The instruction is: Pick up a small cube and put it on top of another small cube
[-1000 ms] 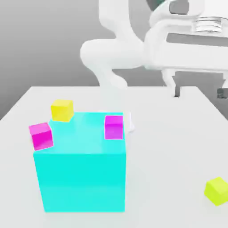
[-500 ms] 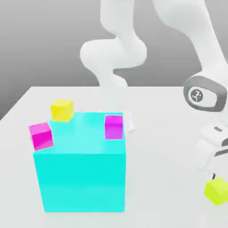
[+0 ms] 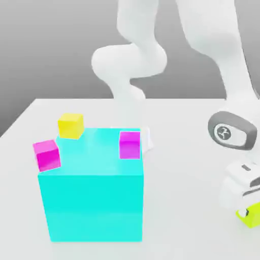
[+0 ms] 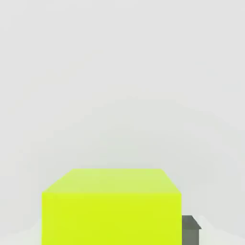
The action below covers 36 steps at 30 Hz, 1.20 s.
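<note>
Gripper (image 3: pixel 248 211) at the lower right of my exterior view, right at the lime cube (image 3: pixel 251 217); whether it is clamped, I cannot tell. Bare tabletop (image 3: pixel 180 203) gives room between it and the cyan block (image 3: pixel 94 208), lower left. Just left of the frame's centre, the purplish magenta cube (image 3: pixel 130 145) sits by the block's right edge.

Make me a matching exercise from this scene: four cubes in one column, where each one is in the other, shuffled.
1. yellow cube
2. lime cube
3. purplish-magenta cube
4. hot-pink cube

A. at the gripper
B. exterior view's right side of cyan block's top
C. leftmost cube in exterior view
D. just up and right of C's cube, exterior view

1-D, 2-A, 3-B, 4-C
</note>
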Available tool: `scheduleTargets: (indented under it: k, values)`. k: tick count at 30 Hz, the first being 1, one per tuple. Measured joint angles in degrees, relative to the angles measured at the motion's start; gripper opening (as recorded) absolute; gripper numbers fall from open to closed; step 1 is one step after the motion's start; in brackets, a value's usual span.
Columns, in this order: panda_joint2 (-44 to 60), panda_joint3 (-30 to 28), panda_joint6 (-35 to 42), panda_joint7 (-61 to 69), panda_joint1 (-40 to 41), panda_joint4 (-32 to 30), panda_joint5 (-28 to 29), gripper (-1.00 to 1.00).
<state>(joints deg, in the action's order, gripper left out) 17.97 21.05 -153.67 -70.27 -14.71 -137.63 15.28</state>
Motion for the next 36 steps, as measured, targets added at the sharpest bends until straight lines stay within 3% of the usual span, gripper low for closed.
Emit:
scheduleTargets:
  k: [12,24,29,30,36]
  values:
    - [-24.41,-6.96,18.77,9.48,10.38,-5.08,-7.02,-1.0]
    - [-49.37,-18.73,37.32,20.07,15.46,-10.22,-15.56,-1.0]
    - [-47.92,-19.62,29.46,21.17,16.1,-16.52,-16.51,-1.0]
    - [-47.48,-19.53,28.31,21.22,16.2,-17.24,-16.6,1.0]
    - [-47.26,-19.47,27.72,21.16,16.27,-17.61,-16.44,1.0]
